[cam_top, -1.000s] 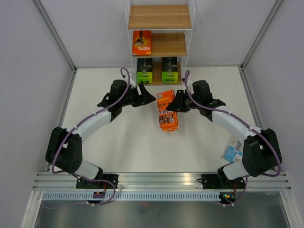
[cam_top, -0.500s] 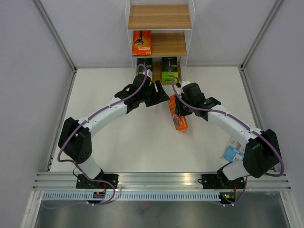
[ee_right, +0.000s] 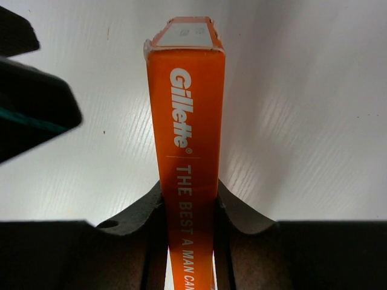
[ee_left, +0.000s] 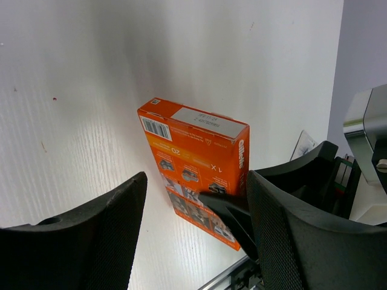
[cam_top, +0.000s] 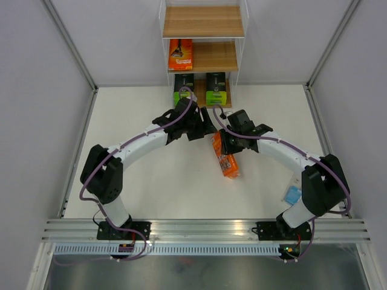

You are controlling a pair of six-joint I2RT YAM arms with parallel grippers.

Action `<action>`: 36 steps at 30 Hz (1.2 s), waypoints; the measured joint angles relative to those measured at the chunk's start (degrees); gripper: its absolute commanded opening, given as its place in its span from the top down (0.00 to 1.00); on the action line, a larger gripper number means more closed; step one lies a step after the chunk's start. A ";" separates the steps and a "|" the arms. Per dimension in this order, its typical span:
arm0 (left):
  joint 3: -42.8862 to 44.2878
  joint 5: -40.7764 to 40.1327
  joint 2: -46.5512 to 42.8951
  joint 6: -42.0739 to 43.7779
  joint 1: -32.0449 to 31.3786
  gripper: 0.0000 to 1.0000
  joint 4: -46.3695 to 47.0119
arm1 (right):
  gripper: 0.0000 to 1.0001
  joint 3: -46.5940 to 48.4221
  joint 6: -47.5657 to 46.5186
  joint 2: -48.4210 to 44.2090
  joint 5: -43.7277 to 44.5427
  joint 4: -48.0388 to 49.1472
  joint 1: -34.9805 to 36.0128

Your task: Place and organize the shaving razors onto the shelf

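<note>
My right gripper (cam_top: 224,144) is shut on an orange razor pack (cam_top: 225,159) and holds it tilted over the table in front of the shelf (cam_top: 203,22). In the right wrist view the pack's narrow edge (ee_right: 188,133) is clamped between my right gripper's (ee_right: 187,212) fingers. My left gripper (cam_top: 205,124) is open and empty, just left of the pack; in its wrist view (ee_left: 196,241) the pack (ee_left: 196,154) lies beyond the open fingers. Another orange pack (cam_top: 180,54) stands on the middle tier. Two green-and-black packs (cam_top: 183,90) (cam_top: 215,90) stand on the bottom tier. A light blue pack (cam_top: 292,194) lies by the right arm's base, partly hidden.
White walls with metal posts enclose the white table (cam_top: 151,181) on both sides and at the back. The shelf's top board (cam_top: 203,22) is bare. The right half of the middle tier (cam_top: 216,57) holds nothing. A metal rail (cam_top: 205,228) runs along the near edge.
My left arm has swung right and in, so its open gripper is now beside the pack. My right gripper has turned the orange pack and drawn it slightly nearer and lower.
</note>
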 measured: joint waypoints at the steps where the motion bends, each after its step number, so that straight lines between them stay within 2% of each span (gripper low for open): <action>1: 0.00 0.17 0.42 -0.02 -0.13 0.28 0.07 | 0.96 0.00 0.31 0.39 -0.44 0.11 0.02; 4: 0.00 0.83 1.79 -0.04 -0.68 0.29 0.20 | 0.89 0.00 0.87 1.14 -1.29 0.39 0.00; 7: 0.00 1.01 3.06 -0.04 -1.16 0.29 0.24 | 0.88 0.00 1.27 1.44 -1.77 0.48 0.00; 20: 1.20 1.05 6.03 -0.42 -1.46 0.30 0.96 | 0.92 -0.98 1.55 1.86 -4.61 1.77 0.09; 28: 0.79 0.52 6.82 -0.76 -1.53 0.35 1.27 | 0.89 -1.36 1.92 1.86 -4.87 1.84 0.48; 32: -0.81 0.15 6.82 -1.33 -1.70 0.40 2.73 | 0.78 -1.55 1.95 2.29 -4.98 1.53 0.50; 33: -1.22 0.02 6.82 -1.38 -1.75 0.42 2.93 | 0.66 -1.60 1.97 2.38 -5.01 1.31 0.66; 36: -2.36 -0.46 6.82 -1.42 -1.90 0.45 3.61 | 0.54 -1.60 2.29 2.51 -5.22 0.83 0.85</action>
